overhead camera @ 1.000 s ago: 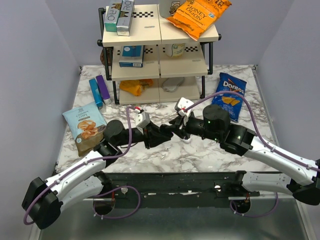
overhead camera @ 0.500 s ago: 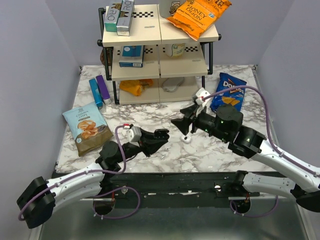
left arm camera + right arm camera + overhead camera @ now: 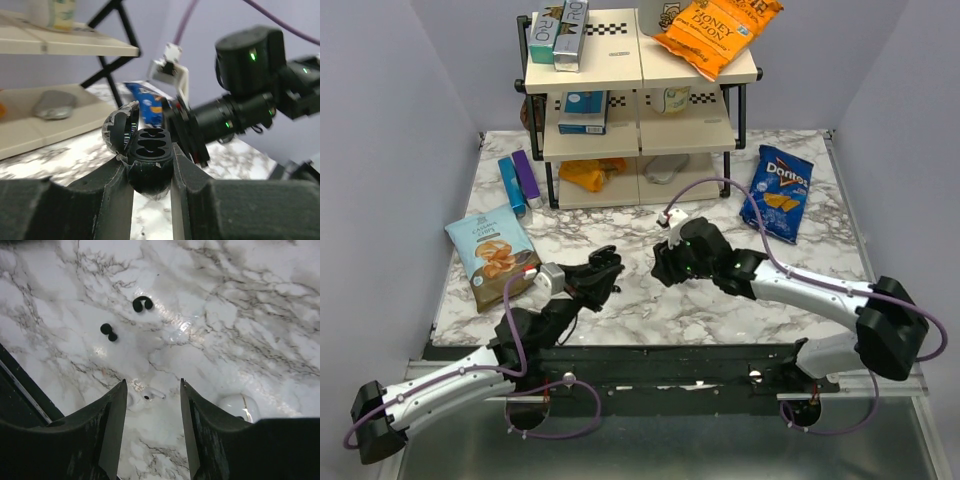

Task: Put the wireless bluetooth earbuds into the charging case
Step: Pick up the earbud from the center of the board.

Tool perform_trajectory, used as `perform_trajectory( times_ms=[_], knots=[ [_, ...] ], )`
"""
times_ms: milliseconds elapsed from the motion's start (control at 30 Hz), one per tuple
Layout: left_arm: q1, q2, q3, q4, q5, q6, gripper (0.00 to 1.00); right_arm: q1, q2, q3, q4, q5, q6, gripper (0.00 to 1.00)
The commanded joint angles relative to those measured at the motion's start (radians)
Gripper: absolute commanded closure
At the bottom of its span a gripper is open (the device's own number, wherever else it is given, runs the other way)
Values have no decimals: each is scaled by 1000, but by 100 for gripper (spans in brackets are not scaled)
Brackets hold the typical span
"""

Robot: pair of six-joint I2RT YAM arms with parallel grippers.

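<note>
My left gripper (image 3: 149, 167) is shut on a small black case (image 3: 150, 150) with its lid flipped open and its slots empty, and holds it above the table; the gripper also shows in the top view (image 3: 600, 272). Two tiny black earbuds (image 3: 142, 303) (image 3: 108, 332) lie on the marble beyond my right gripper (image 3: 152, 385). That gripper is open and points down, with a white stemmed earbud (image 3: 152, 394) on the table between its fingers. A white glossy rounded case (image 3: 239, 407) lies by its right finger. In the top view the right gripper (image 3: 665, 265) hides these.
A black-framed shelf rack (image 3: 640, 120) with boxes and snack bags stands at the back. A Doritos bag (image 3: 777, 192) lies at the right, a chips bag (image 3: 492, 255) at the left, and blue and purple tubes (image 3: 518, 182) lie by the rack. The table's near edge (image 3: 650, 345) runs below both grippers.
My left arm has drawn back toward the near left with the black case. My right arm has come down over the table where the earbuds lie.
</note>
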Motion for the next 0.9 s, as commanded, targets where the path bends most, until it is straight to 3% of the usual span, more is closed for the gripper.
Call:
perform_trajectory(
  times_ms=[0,300,867],
  knots=[
    [-7,-104,31,-209,-275,22,100,1,106,42,87,-165,41,48],
    [-7,-199,45,-385,-477,-52,100,67,226,93,184,-306,-62,51],
    [-7,-234,63,-482,-527,-82,100,67,484,294,114,-320,-129,50]
  ],
)
